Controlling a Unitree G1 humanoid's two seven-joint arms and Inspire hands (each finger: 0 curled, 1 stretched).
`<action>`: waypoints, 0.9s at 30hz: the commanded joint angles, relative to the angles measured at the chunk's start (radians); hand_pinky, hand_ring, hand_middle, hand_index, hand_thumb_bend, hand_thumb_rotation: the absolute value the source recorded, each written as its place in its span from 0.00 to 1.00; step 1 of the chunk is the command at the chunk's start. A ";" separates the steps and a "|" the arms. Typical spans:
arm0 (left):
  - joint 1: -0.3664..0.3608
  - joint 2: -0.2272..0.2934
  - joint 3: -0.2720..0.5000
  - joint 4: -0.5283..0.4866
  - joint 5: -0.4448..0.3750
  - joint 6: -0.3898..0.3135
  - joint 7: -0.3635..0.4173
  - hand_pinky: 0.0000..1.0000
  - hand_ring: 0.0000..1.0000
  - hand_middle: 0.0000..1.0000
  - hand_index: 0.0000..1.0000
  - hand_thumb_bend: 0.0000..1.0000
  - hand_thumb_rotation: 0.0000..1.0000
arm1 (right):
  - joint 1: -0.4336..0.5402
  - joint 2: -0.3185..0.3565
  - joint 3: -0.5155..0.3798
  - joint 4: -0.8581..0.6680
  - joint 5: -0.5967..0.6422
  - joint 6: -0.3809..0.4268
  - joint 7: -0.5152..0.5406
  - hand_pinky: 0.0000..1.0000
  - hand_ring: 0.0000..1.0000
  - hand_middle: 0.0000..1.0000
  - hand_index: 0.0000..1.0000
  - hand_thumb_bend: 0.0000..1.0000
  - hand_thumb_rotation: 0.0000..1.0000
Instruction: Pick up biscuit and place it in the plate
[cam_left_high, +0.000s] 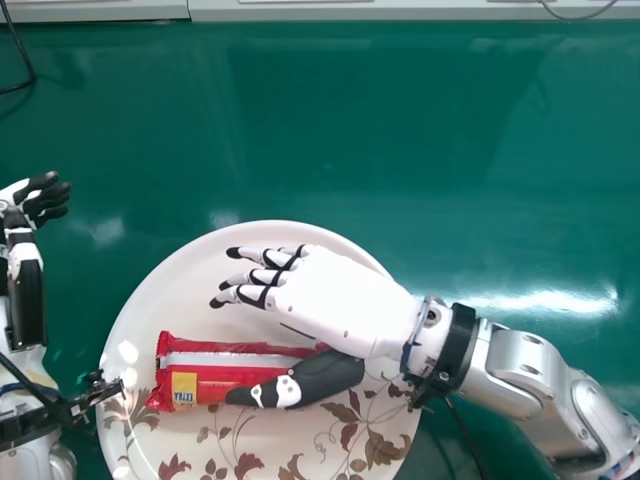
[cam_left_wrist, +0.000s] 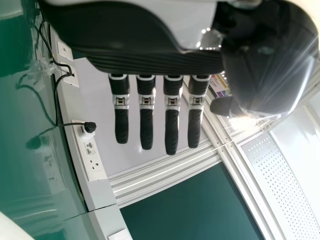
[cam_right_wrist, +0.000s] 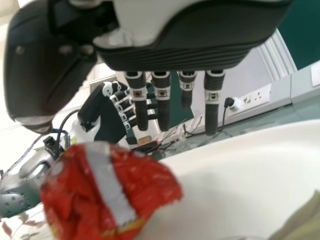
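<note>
Right hand (cam_left_high: 350, 305) unclenched, fingers extended over plate; thumb overlaps packet's end, contact unclear. Red, white-striped biscuit packet (cam_left_high: 225, 362) lies on round white leaf-patterned plate (cam_left_high: 170, 290), glossy green table (cam_left_high: 450, 130) beneath. Left hand (cam_left_high: 42, 203) released, left of plate.

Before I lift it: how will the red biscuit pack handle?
The red pack will probably lift as a fairly stiff bar, given its straight, elongated shape. Its crinkled end may crumple if pinched. The shiny wrapper could slide on the plate.

Right robot hand (cam_left_high: 345, 300) and left robot hand (cam_left_high: 44, 200), fingers loosely extended
</note>
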 joint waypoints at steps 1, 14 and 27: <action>0.023 -0.004 -0.002 0.035 -0.001 -0.007 -0.005 0.70 0.72 0.70 0.73 0.10 0.10 | 0.011 0.017 -0.023 -0.010 0.008 0.006 -0.032 0.68 0.82 0.86 0.84 0.88 0.70; 0.022 0.004 0.013 0.063 0.001 -0.032 -0.003 0.66 0.71 0.69 0.72 0.11 0.10 | 0.149 0.071 -0.249 -0.106 0.001 0.131 -0.199 0.60 0.74 0.80 0.79 0.83 0.65; 0.039 -0.006 0.013 0.050 0.011 -0.022 -0.006 0.64 0.70 0.69 0.71 0.11 0.09 | 0.342 0.160 -0.439 -0.190 0.062 0.294 -0.285 0.65 0.78 0.84 0.83 0.75 0.62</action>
